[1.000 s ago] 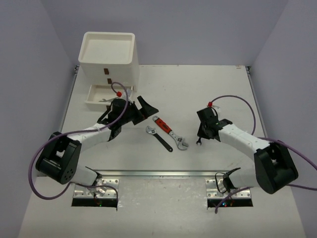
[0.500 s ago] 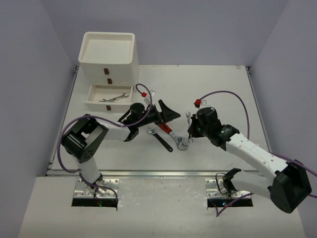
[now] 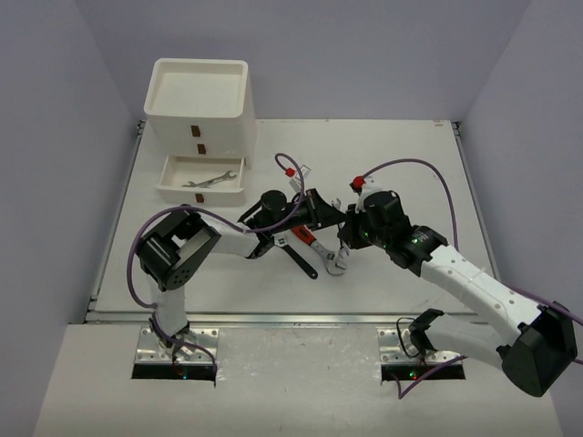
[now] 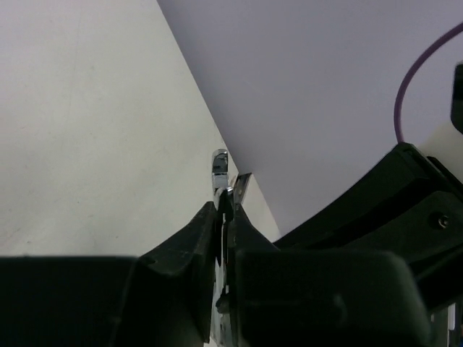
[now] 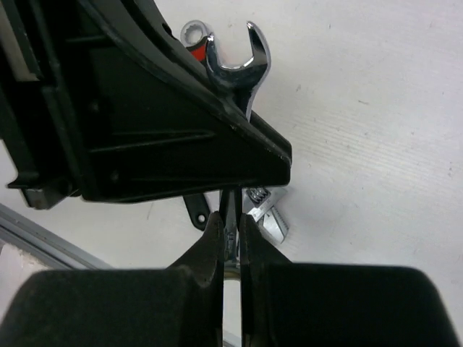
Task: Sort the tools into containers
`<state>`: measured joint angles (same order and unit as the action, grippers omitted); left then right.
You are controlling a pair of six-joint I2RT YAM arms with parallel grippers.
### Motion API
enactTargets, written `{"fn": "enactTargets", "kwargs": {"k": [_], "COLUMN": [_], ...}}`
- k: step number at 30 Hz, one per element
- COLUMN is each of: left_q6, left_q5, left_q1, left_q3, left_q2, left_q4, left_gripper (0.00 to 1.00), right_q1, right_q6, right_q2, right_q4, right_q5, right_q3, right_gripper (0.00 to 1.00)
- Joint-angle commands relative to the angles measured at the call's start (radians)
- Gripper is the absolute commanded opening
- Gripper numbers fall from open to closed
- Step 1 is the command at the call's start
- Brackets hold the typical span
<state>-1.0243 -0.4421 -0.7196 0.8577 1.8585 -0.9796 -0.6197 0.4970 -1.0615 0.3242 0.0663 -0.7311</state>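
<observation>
Box unit (image 3: 199,114) back-left on table (image 3: 410,155), wrench (image 3: 208,180) in open drawer (image 3: 171,188) before it, adj. wrenches (image 3: 305,264) right of drawer, mid-table.

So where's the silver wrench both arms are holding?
In the top view the silver wrench is mid-table, clamped by both the left gripper and the right gripper where they meet, just over the red wrench.
</observation>
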Motion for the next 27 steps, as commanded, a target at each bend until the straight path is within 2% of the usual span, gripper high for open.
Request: {"fn": "enactTargets", "kwargs": {"k": [1, 2, 3, 5, 7, 10, 13, 15, 17, 19, 23, 24, 27], "left_q6": [0.013, 0.024, 0.040, 0.047, 0.029, 0.003, -0.067, -0.140, -0.217, -0.244, -0.240, -0.237, -0.229], "left_q5": [0.008, 0.027, 0.057, 0.113, 0.173, 0.277, 0.440, 0.498, 0.537, 0.534, 0.528, 0.529, 0.544], "left_q1": [-0.012, -0.003, 0.010, 0.056, 0.154, 0.307, 0.509, 0.586, 0.686, 0.764, 0.822, 0.829, 0.836], "left_q3": [0.033, 0.034, 0.035, 0.029, 0.023, 0.011, -0.031, -0.043, -0.061, -0.003, 0.127, 0.143, 0.169], "left_q2": [-0.013, -0.031, -0.057, -0.105, -0.161, -0.241, -0.336, -0.357, -0.362, -0.315, -0.205, -0.188, -0.170], "left_q4": [-0.028, 0.007, 0.057, 0.154, 0.274, 0.417, 0.530, 0.581, 0.562, 0.583, 0.690, 0.696, 0.740], "left_gripper": [0.00, 0.00, 0.00, 0.00, 0.00, 0.00, 0.00, 0.00, 0.00, 0.00, 0.00, 0.05, 0.54], "right_q1": [-0.007, -0.008, -0.008, -0.007, -0.005, -0.002, 0.006, 0.007, 0.007, 0.006, 0.006, 0.006, 0.007], "right_q6": [-0.010, -0.009, -0.007, 0.017, 0.028, 0.025, 0.021, 0.026, 0.034, 0.038, 0.039, 0.037, 0.032], "right_q2": [0.014, 0.022, 0.034, 0.058, 0.080, 0.093, 0.088, 0.084, 0.082, 0.076, 0.075, 0.076, 0.072], "right_q4": [-0.027, -0.017, -0.011, 0.042, 0.115, 0.180, 0.212, 0.214, 0.213, 0.212, 0.196, 0.195, 0.194], "right_q5": [0.027, 0.048, 0.075, 0.139, 0.228, 0.279, 0.288, 0.286, 0.266, 0.246, 0.229, 0.228, 0.229], "right_q3": [-0.065, -0.064, -0.062, -0.059, -0.070, -0.079, -0.072, -0.064, -0.051, -0.042, -0.023, -0.020, -0.020], "right_gripper": [0.00, 0.10, 0.29, 0.98, 0.99, 0.99, 0.99, 0.99, 0.99, 0.99, 0.99, 0.99, 0.99]}}
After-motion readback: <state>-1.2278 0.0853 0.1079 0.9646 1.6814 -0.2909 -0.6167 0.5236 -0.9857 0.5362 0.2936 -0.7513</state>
